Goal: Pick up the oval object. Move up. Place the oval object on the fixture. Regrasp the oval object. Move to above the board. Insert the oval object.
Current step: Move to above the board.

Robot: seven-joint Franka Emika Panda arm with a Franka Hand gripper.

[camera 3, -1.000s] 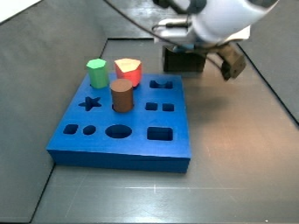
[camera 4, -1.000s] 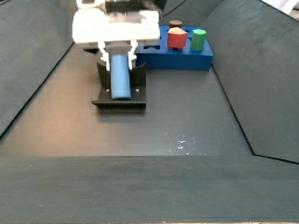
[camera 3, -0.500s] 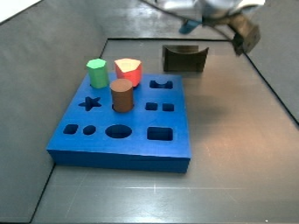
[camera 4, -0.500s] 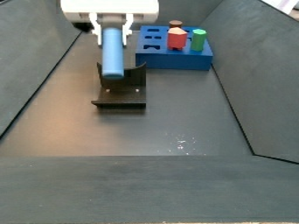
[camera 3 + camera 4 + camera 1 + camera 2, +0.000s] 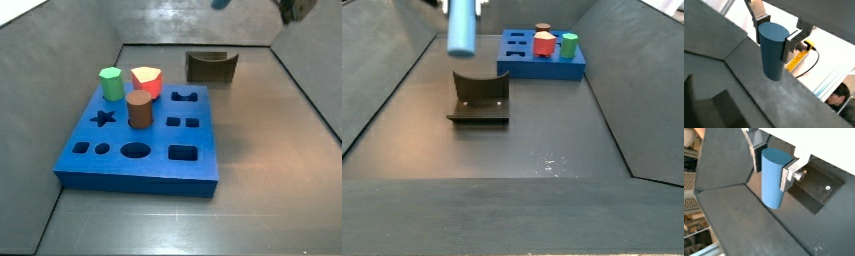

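Gripper: your gripper (image 5: 776, 31) shows in both wrist views (image 5: 771, 159); its silver fingers (image 5: 757, 11) are pinched on the upper end of the oval object, one plate on each side.
Oval object: the blue peg (image 5: 771, 51) points out at a slant from the fingers with its lower end free; in a side view it (image 5: 461, 25) sits at 11 o'clock, raised clear above the floor, top cut off by the frame edge.
Fixture: the dark bracket (image 5: 480, 98) stands on the floor directly below the peg, not touching it; in a side view it (image 5: 210, 66) lies at 1 o'clock, beyond the board.
Board: the blue slab (image 5: 144, 135) fills the centre-left; in a side view (image 5: 541, 57) it is at 12 o'clock, just right of the fixture.
Pegs in board: a green peg (image 5: 111, 84), a red-and-yellow peg (image 5: 146, 80) and a brown cylinder (image 5: 140, 109) stand upright in the board's far-left holes.
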